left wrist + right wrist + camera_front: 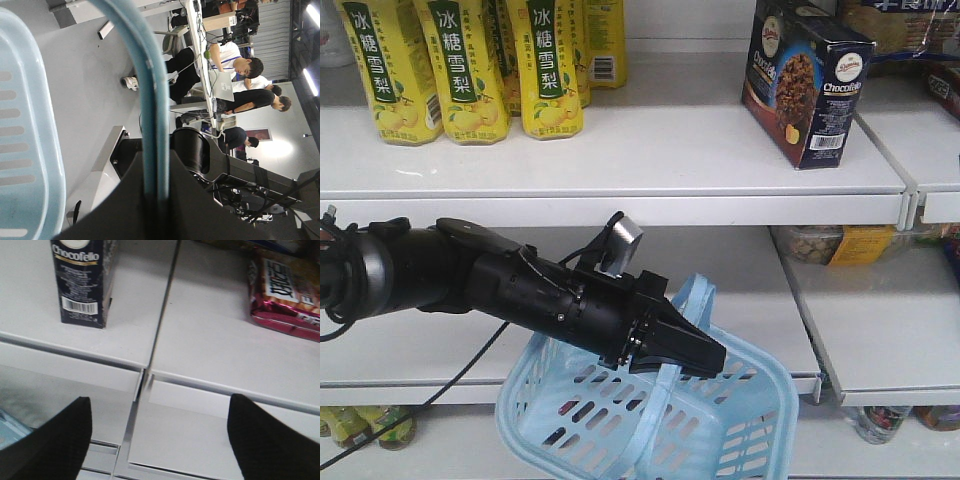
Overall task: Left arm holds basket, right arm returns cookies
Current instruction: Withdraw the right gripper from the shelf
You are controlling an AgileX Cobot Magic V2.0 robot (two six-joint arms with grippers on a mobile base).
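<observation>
1. The cookies [807, 82] stand upright on the upper shelf [650, 160], near its right end. My right wrist view shows the carton [82, 282] barcode-side out, close to the seam where two shelf boards meet.
2. My right gripper [160, 440] is empty. Its two fingers [55, 440] sit far apart at the bottom of the wrist view, below the shelf lip and clear of the carton.
3. My left gripper [685, 350] is clamped on the strap handle [150, 100] of the basket [730, 420]. The basket hangs in front of the lower shelves.
4. I judge the return as done: the carton rests on the shelf and nothing is in my right hand.
5. Risk A: raising my right arm straight up could clip the shelf lip or nudge the carton, because the carton stands near the front edge.
6. Risk B: the strap is thin and flat. A swing of the left arm could let it slide between the jaws and tilt the basket.
7. Risk C: the yellow bottles [470, 70] stand well left, and I judge them safe.
</observation>
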